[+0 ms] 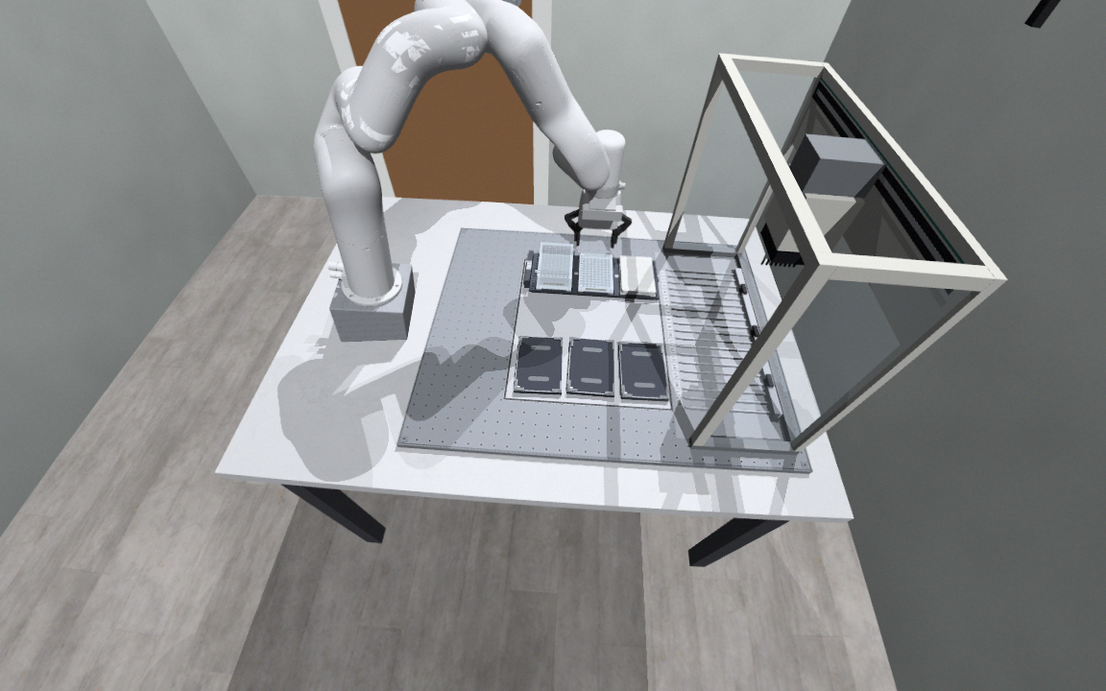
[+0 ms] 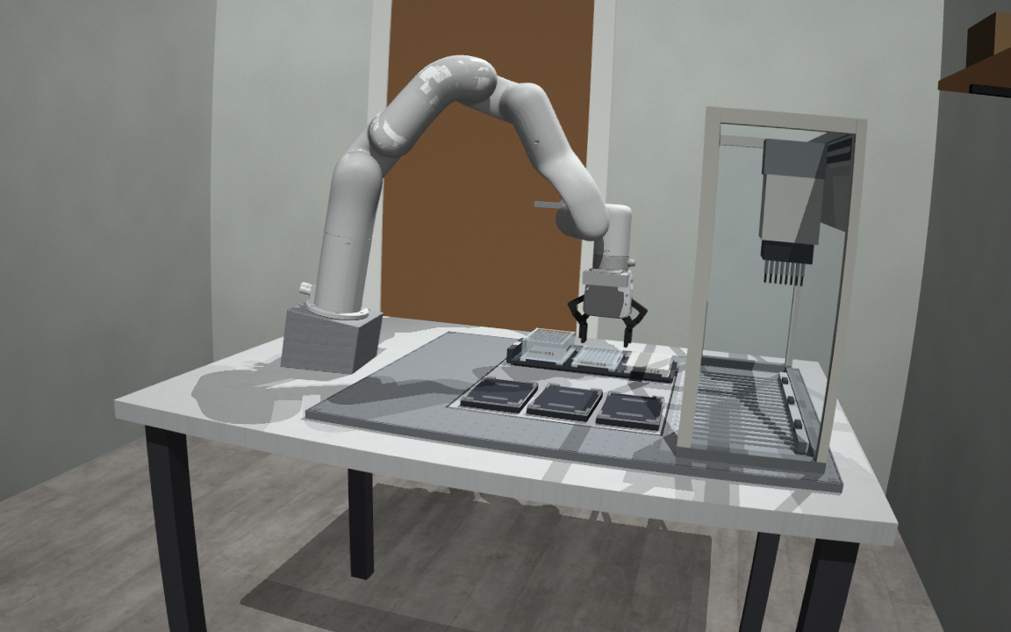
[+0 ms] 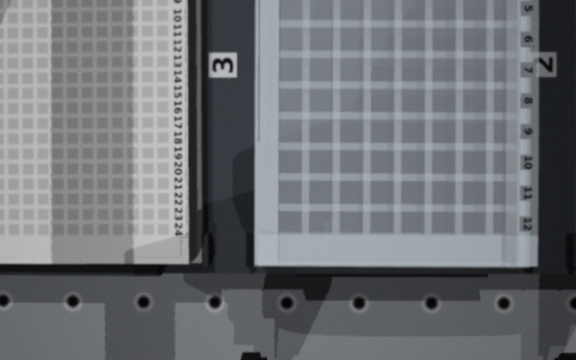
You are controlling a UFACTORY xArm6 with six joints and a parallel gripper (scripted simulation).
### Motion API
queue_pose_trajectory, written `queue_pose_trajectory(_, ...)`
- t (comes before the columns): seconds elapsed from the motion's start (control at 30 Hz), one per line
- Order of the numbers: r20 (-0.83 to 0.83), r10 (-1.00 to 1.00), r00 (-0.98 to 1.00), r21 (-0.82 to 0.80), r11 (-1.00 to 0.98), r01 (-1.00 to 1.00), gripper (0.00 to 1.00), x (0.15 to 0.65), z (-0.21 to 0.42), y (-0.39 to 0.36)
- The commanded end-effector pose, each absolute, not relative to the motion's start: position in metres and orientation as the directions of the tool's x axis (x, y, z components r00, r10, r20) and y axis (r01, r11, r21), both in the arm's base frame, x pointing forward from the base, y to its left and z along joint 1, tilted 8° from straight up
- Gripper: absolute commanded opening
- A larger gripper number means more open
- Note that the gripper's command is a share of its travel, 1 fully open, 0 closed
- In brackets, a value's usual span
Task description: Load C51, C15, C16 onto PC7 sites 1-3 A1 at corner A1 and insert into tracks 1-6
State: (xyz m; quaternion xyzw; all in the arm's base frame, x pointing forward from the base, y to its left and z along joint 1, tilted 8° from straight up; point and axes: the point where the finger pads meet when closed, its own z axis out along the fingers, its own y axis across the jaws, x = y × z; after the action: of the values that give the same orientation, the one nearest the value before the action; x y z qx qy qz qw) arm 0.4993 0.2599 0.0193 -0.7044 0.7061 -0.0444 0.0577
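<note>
The carrier PC7 [image 1: 591, 274] lies on the apron in front of the rails [image 1: 711, 339], at their far end. It holds the deep-well block C51 [image 1: 555, 266] at the handle end, the 96-well plate C15 [image 1: 595, 273] in the middle and the 384-well plate C16 [image 1: 638, 276] nearest the rails. My gripper [image 1: 597, 225] is open and empty. It hangs low over the carrier's far long edge, beside C15 [image 2: 599, 357]. In the wrist view C16 [image 3: 78, 130] lies left of the site label 3 [image 3: 223, 65], and C15 [image 3: 393, 135] lies beside it. Both look flat.
Three dark nests [image 1: 590, 367] stand empty in a row beside the apron. The instrument's tall white frame [image 1: 831, 249] stands over the rails, with a pipetting head [image 2: 788, 200] hanging inside. The arm's base [image 1: 372, 309] stands at the table's left.
</note>
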Motion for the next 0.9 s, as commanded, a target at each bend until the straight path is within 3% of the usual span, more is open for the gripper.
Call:
queue_pose_trajectory(0.0, -0.021, -1.0, -0.001, -0.148, 0.004, -0.989, 1.0, 0.501, 0.019, 0.261)
queue_pose_trajectory(0.87, -0.021, -1.0, -0.001, -0.148, 0.004, -0.989, 1.0, 0.503, 0.004, 0.261)
